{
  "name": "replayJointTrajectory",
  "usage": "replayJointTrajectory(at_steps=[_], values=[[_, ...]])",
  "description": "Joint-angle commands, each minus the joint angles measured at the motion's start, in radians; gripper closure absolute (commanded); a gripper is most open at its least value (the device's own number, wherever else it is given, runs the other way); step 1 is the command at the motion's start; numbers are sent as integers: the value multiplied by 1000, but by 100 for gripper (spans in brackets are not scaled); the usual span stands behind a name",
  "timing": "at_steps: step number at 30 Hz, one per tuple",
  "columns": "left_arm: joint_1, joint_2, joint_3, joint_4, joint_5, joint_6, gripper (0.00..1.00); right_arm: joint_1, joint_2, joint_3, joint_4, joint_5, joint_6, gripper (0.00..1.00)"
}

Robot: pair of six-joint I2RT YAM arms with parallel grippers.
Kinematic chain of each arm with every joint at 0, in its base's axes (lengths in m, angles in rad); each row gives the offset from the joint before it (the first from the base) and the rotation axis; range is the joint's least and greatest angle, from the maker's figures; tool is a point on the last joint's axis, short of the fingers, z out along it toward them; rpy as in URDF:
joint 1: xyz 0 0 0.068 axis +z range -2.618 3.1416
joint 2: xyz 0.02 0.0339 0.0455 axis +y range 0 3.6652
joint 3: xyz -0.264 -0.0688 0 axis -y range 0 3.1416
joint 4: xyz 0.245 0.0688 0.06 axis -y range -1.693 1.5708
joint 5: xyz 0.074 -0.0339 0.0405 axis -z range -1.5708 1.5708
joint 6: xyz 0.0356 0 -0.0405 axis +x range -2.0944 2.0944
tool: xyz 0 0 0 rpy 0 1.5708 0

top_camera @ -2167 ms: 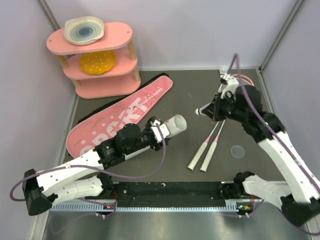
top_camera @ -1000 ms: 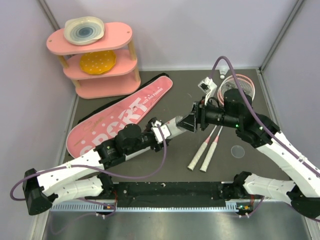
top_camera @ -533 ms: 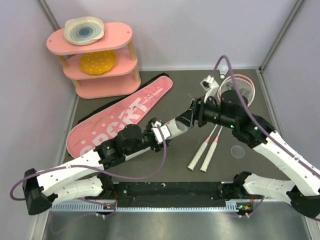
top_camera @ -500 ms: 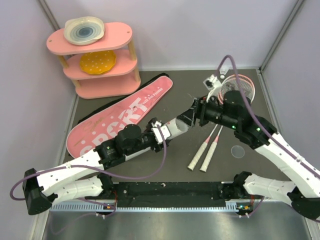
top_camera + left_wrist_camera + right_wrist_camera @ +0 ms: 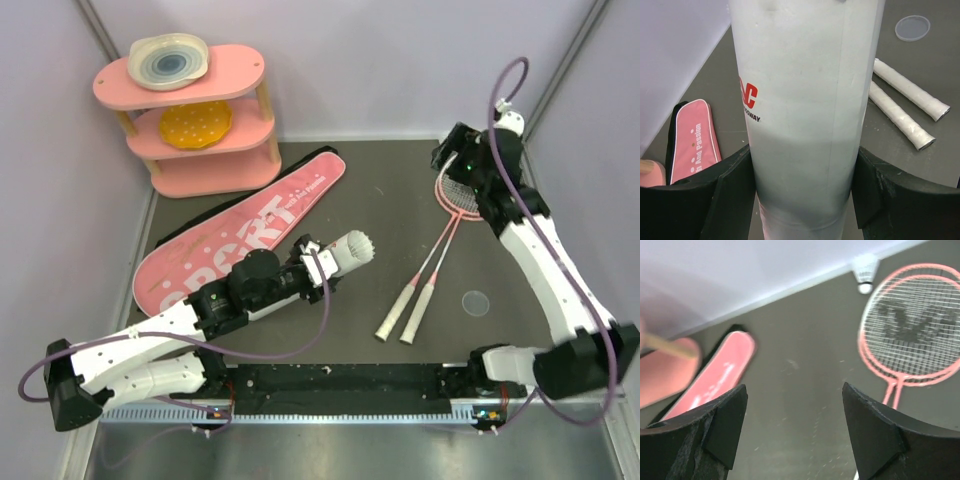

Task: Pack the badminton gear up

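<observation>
The dark counter [image 5: 400, 200] carries everything. The long pink "SPORT" racket bag [image 5: 240, 235] lies flat to the left of the white cylindrical cardboard tube [image 5: 805, 100]. The two pink-framed rackets with white handles [image 5: 900, 116] lie to the tube's right, and neither they nor the bag are in any grip.

The left pincer [image 5: 802, 170] is clamped round the tube's body and holds it slanted off the counter with its mouth toward the rackets.

A moment ago the right pincer [image 5: 795, 425] was pressed up to the tube's mouth. Now it has swung well away to the tube's far right, above the racket heads, with its jaws apart and nothing between them.

White feathers now fill that mouth: a small white feathered shuttlecock [image 5: 357, 243] seems to have been dropped in.

A second shuttlecock [image 5: 864, 270] sits far right of the tube by the back wall, probably the next pick.

The round clear lid [image 5: 477, 302] lies right of the tube, past the handles, and is not yet fitted.
</observation>
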Motion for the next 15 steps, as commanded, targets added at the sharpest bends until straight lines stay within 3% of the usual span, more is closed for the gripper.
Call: replayJointTrajectory(at_steps=[1,9,15], values=[[-7,-30,28,69,0,-7,83,-67,205,143,76,78,-45,24],[-11,-52,27,69,-3,-5,83,-155,730,522,-28,88,-76,24],[-11,-46,19,79,-9,-8,83,-181,1037,828,-119,125,-116,24]])
